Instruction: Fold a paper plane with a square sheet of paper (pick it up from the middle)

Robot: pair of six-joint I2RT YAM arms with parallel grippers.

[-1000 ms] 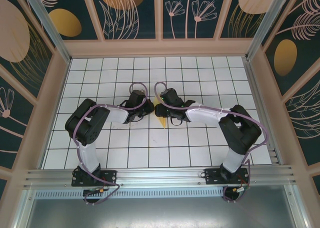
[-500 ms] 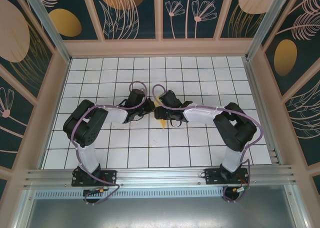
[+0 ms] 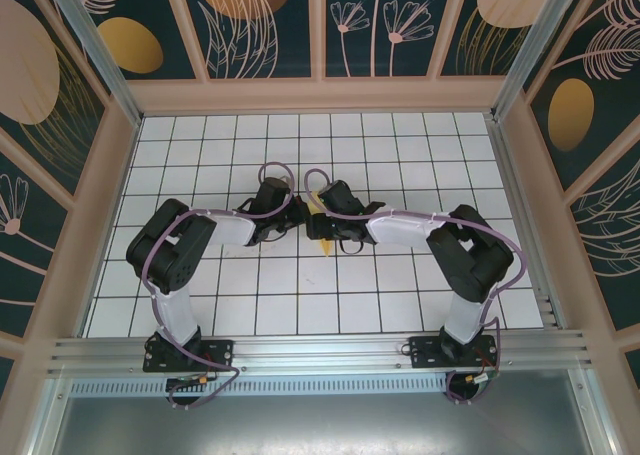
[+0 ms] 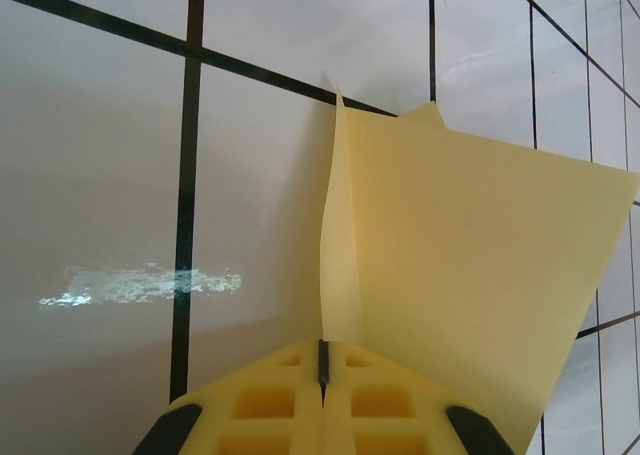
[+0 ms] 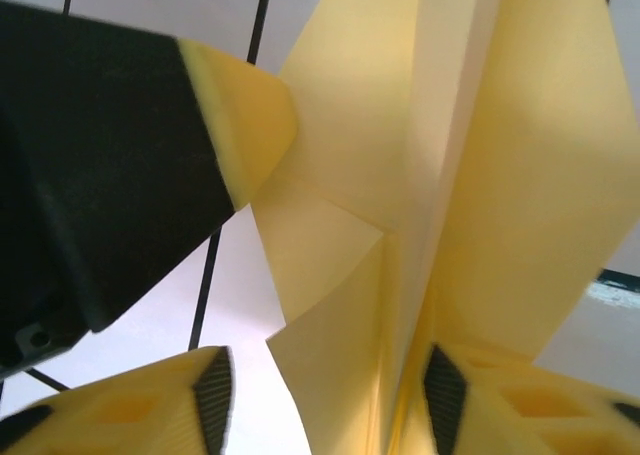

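Crowding the fold: right arm has edged in beside the left

From above, the right gripper (image 3: pixel 326 221) has slid a little toward the left gripper (image 3: pixel 294 219) over the past second, its elbow swinging inward with it. The two heads now meet near the middle of the white tiled table (image 3: pixel 400 155). The sheet of paper (image 3: pixel 323 245) lies between and under them. Less of it shows than a second ago, just pale yellow tips poking out on the far and near sides. I take this as the right arm settling in for another crease while the left acts as anchor. The plane looks only partly formed. Patterned walls ring the table and an aluminium rail (image 3: pixel 320 353) runs along the near edge, both well clear of the work.

In the left wrist view, the left jaws are pressed together on a standing edge of the paper. That edge rises as a thin, slightly wavy ridge, and a broad flap spreads off to the right above the tiles.

In the right wrist view, the right jaws stand apart. Folded layers run up through the gap and lie against one pad, with bare tile visible beside the other, so nothing is clamped here. The left arm's fingertip (image 5: pixel 245 125) juts in close at upper left, touching or almost touching the paper. That is the main obstruction, since any closing or sweeping move by the right risks bumping it or dragging the pinched layers askew.
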